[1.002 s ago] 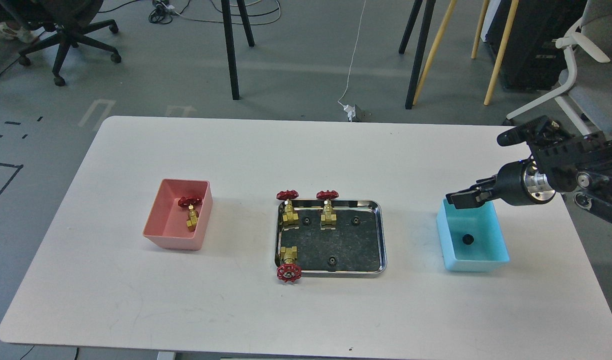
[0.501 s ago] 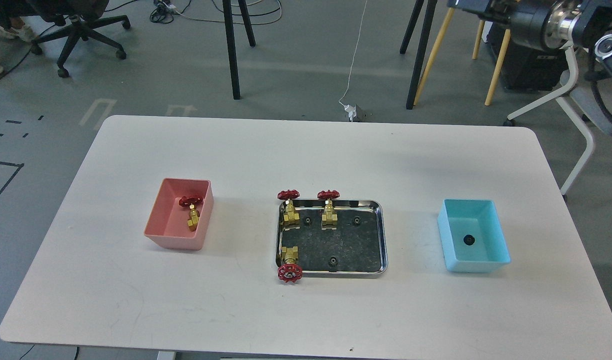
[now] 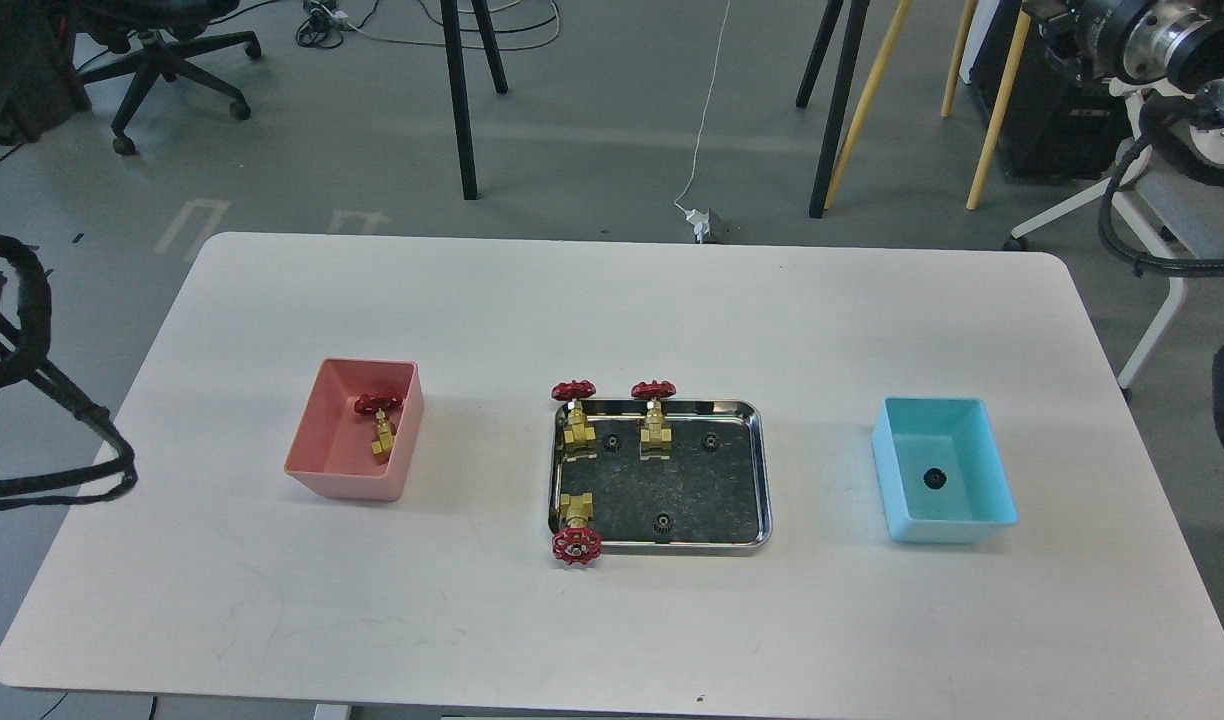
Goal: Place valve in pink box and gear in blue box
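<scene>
With neither gripper's jaws in view, you cannot tell their state, so watch the three brass-yellow valves with red handwheels [image 3: 577,430] crowding the shiny steel tray [image 3: 761,470] at centre frame: reaching for a tiny black gear [image 3: 662,522] there could knock one aside.

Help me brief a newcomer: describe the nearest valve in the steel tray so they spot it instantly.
Find the steel tray at the middle of the white table. The valve lies at its near-left corner. Unlike the two valves lying at the far edge, its red handwheel hangs over the near rim.
</scene>
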Robot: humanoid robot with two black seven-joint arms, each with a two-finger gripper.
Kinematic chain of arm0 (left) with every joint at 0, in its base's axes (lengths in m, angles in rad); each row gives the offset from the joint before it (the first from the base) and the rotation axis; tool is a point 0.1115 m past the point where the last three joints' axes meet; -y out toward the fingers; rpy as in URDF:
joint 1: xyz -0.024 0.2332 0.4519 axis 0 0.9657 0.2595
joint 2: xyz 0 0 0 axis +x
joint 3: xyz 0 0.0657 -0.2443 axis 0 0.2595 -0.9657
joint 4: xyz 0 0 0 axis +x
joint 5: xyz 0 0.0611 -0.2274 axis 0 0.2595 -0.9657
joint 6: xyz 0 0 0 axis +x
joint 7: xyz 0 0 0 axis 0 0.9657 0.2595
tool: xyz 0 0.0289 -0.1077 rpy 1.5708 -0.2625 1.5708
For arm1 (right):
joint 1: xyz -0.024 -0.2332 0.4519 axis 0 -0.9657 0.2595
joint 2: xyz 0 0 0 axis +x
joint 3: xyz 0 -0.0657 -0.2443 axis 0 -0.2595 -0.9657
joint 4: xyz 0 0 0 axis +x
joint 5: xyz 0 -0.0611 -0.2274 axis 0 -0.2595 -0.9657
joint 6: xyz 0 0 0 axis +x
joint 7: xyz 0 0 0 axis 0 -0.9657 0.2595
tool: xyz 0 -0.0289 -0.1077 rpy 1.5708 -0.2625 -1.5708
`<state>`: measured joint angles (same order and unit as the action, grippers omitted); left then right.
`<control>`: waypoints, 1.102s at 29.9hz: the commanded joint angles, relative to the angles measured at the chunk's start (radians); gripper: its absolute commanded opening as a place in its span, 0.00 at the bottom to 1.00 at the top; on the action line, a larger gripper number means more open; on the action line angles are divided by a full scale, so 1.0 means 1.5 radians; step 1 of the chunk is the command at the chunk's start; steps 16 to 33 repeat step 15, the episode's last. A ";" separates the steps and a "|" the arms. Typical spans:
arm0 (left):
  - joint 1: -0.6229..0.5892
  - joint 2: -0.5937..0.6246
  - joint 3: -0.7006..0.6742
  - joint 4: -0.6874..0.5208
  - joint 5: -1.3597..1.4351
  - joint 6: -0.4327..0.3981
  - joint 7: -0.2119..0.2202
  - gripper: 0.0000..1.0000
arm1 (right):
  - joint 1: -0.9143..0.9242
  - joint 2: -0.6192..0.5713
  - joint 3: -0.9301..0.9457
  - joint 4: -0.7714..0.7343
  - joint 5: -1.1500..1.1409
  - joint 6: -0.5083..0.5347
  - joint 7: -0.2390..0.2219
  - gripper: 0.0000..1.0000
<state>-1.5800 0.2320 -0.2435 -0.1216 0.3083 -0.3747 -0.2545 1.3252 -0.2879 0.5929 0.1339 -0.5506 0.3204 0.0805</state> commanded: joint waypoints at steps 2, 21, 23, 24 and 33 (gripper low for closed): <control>0.009 -0.023 -0.002 0.030 -0.008 0.004 0.001 0.96 | -0.009 0.017 -0.077 -0.003 0.139 -0.022 -0.004 0.87; 0.013 -0.022 -0.002 0.033 -0.056 0.074 0.048 0.96 | -0.045 0.025 -0.095 0.008 0.176 -0.093 -0.001 0.99; 0.013 -0.022 -0.002 0.033 -0.056 0.074 0.048 0.96 | -0.045 0.025 -0.095 0.008 0.176 -0.093 -0.001 0.99; 0.013 -0.022 -0.002 0.033 -0.056 0.074 0.048 0.96 | -0.045 0.025 -0.095 0.008 0.176 -0.093 -0.001 0.99; 0.013 -0.022 -0.002 0.033 -0.056 0.074 0.048 0.96 | -0.045 0.025 -0.095 0.008 0.176 -0.093 -0.001 0.99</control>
